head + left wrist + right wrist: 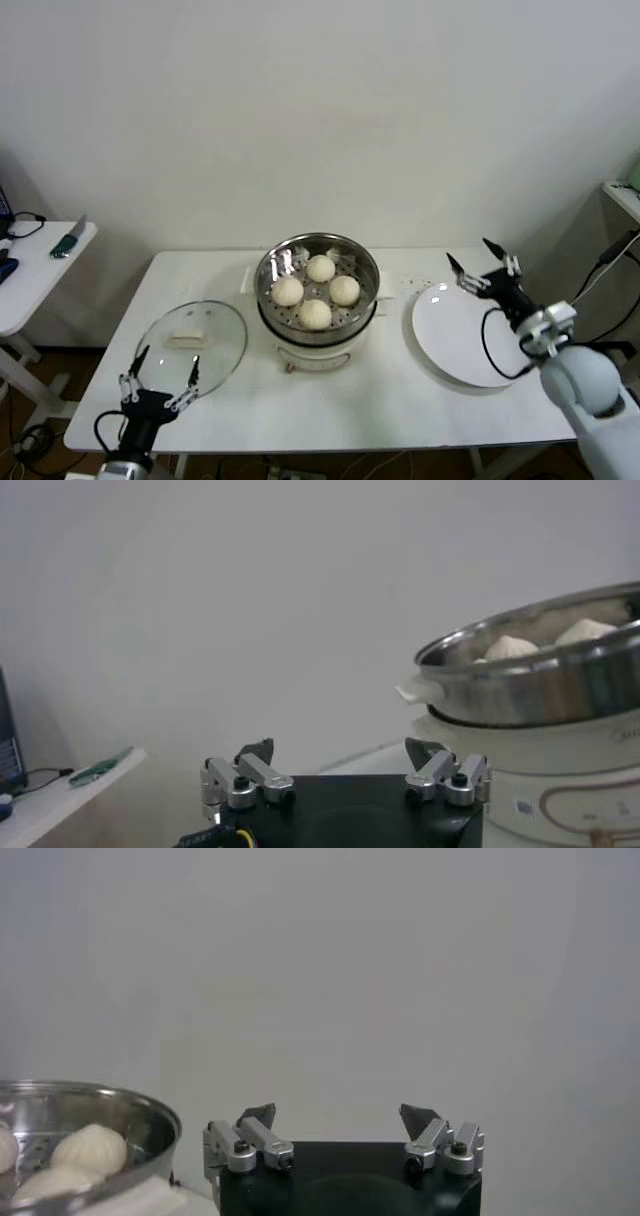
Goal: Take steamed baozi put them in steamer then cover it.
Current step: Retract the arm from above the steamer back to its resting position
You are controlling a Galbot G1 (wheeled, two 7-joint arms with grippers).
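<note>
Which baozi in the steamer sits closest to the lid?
The left baozi; the other three sit farther from the glass lid lying left of the steamer.

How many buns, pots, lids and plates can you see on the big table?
Baozi: 4, all in the steamer
Steamer: 1
Glass cover: 1, lying on the table beside the steamer
White plate: 1, with nothing on it
Total: 7
</note>
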